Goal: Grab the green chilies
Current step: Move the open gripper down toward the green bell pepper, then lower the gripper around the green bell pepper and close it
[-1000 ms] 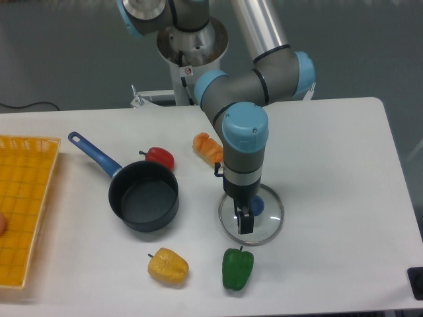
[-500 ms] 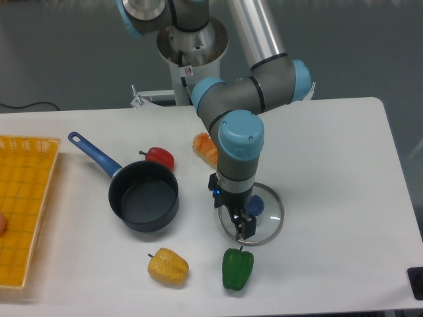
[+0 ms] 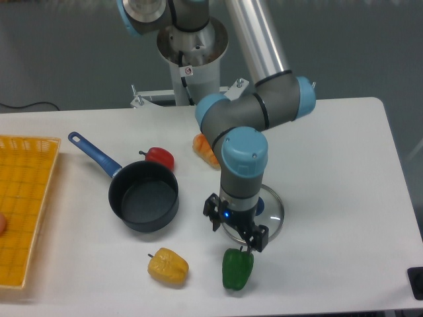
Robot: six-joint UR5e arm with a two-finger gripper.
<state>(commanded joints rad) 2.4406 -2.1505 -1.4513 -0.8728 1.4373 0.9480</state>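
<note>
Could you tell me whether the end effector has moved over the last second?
Yes. The end effector has turned and dropped toward the near table edge, from over the glass lid to just above the green pepper, which has not moved.

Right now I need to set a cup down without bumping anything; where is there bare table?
The table is bare right of the glass lid. Crowded: gripper over the green chilies, near the yellow pepper and pot.

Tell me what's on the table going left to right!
Yellow basket → black pot → yellow pepper → green pepper under the pincer → glass lid.
</note>
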